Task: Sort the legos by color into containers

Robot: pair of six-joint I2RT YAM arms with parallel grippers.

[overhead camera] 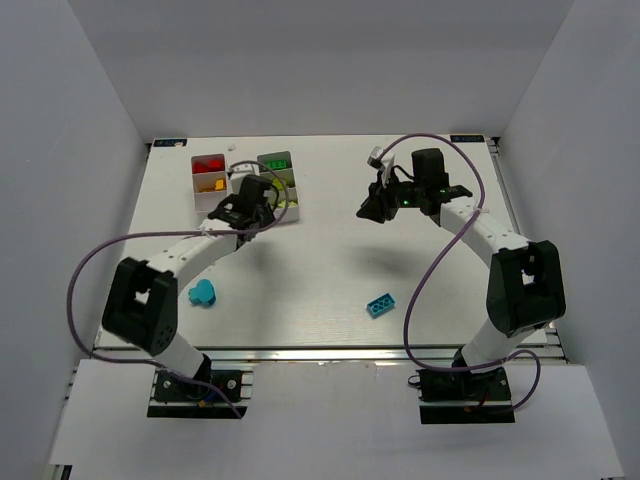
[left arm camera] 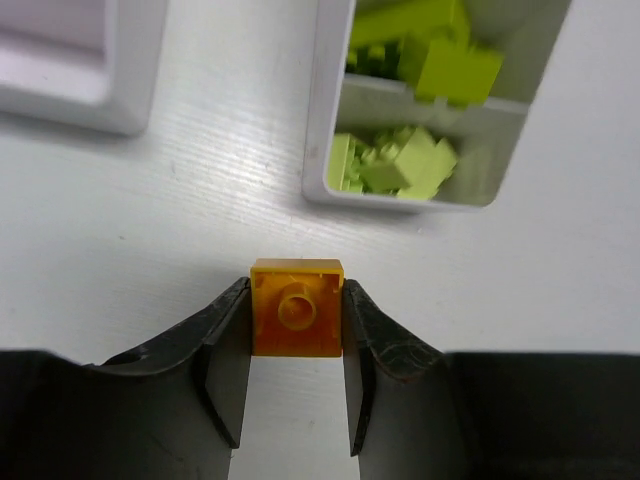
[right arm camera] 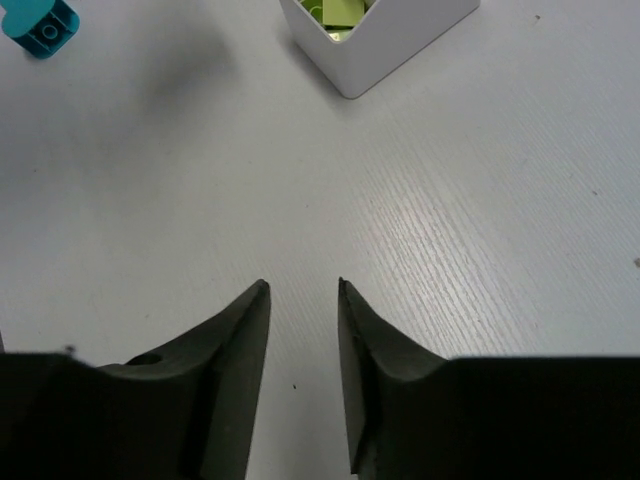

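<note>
Orange lego (left arm camera: 296, 308) — it's clamped between the two fingers of the left gripper (left arm camera: 296, 296), hollow underside facing my wrist camera, just short of the near end of the right-hand tray (left arm camera: 322, 120), whose end compartment holds lime legos (left arm camera: 400, 165). It's held clear of the desk (overhead camera: 330, 260). The left arm runs from its base at the near edge, elbow out by the left edge, forearm reaching inward to the near end of the right-hand tray; the left-hand tray (overhead camera: 210, 204) holds red and orange pieces. The right arm bends high by the right edge and reaches back to the far middle — the right gripper (right arm camera: 303, 290) hangs over the desk, jaws a narrow gap apart, gripping nothing. A cyan lego (overhead camera: 203, 292) lies beside the left elbow, a second cyan lego (overhead camera: 380, 304) toward the near edge's middle.
</note>
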